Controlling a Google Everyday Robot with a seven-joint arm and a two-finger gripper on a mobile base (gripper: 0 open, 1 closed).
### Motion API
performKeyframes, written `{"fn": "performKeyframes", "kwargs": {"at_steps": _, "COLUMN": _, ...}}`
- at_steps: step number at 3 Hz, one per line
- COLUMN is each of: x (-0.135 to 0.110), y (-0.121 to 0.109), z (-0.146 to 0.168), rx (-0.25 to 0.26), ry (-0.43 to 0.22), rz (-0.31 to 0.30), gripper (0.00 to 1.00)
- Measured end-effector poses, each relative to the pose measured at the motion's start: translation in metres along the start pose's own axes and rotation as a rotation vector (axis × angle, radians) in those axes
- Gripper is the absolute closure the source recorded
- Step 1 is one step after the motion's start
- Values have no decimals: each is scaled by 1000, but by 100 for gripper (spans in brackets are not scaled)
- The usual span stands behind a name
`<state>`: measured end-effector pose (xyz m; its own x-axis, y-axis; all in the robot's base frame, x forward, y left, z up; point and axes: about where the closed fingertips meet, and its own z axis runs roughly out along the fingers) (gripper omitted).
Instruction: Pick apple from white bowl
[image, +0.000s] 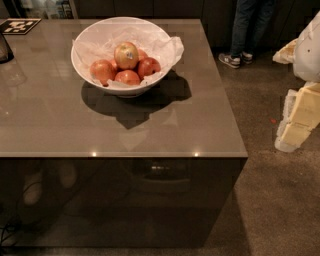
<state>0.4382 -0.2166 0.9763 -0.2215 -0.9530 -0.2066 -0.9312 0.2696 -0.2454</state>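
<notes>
The white bowl (86, 70) stands on the back middle of a glossy grey-brown counter (165, 125) and is lined with crumpled white paper. The yellow-gold apple (126, 55) with a small pale sticker lies on top of several redder apples (128, 77) in the bowl. My gripper (300, 117) shows as pale cream parts at the right edge of the view, off the counter's right side and well to the right of the bowl, over the floor. It holds nothing that I can see.
A person's legs in jeans and sneakers (242, 35) stand beyond the counter's far right corner. A black-and-white marker tag (20, 25) lies at the counter's back left. A dark object (4, 47) sits at the left edge. Speckled floor (280, 200) lies to the right.
</notes>
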Motion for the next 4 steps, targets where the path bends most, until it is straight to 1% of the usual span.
{"fn": "performKeyframes", "kwargs": {"at_steps": 1, "x": -8, "y": -5, "z": -3, "rx": -1, "ry": 3, "rz": -2, "gripper": 0}}
{"fn": "performKeyframes", "kwargs": {"at_steps": 2, "x": -41, "y": -16, "z": -3, "rx": -40, "ry": 3, "rz": -67, "gripper": 0}}
{"fn": "performKeyframes", "kwargs": {"at_steps": 3, "x": -90, "y": -35, "z": 3, "rx": -70, "ry": -7, "rz": -150, "gripper": 0}}
{"fn": "performKeyframes", "kwargs": {"at_steps": 4, "x": -148, "y": -56, "z": 9, "rx": -59, "ry": -32, "rz": -236, "gripper": 0}}
